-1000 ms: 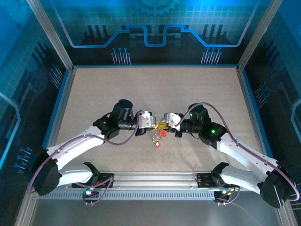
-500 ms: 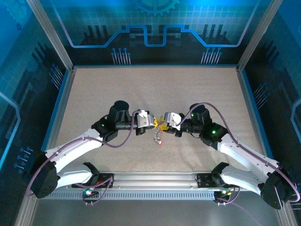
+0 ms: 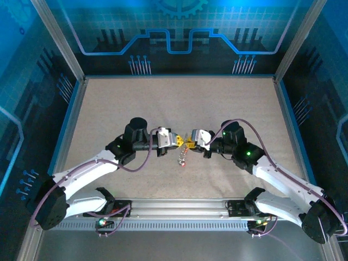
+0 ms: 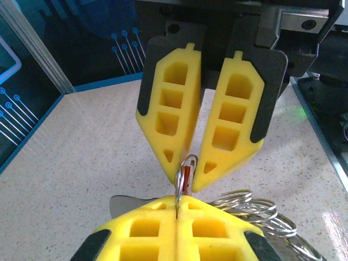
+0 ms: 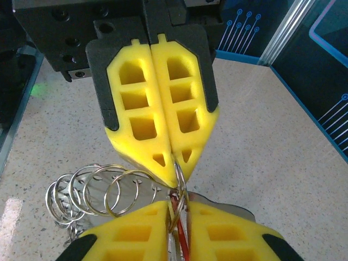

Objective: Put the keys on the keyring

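Our left arm and right arm wear white shells over black joints, with black housings at 7 and 5 o'clock and a purple-grey cable looping along each. Our fingers are yellow wedges with rectangular cut-outs, backed by black plates.

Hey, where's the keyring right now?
Near the middle of the top view, the keyring dangles from where the left gripper and right gripper meet tip to tip, only the left one pinching its top ring.

Beige speckled table sitting btwn blue circuit-print walls; alu posts standing at back corners; metal rail running along near edge.
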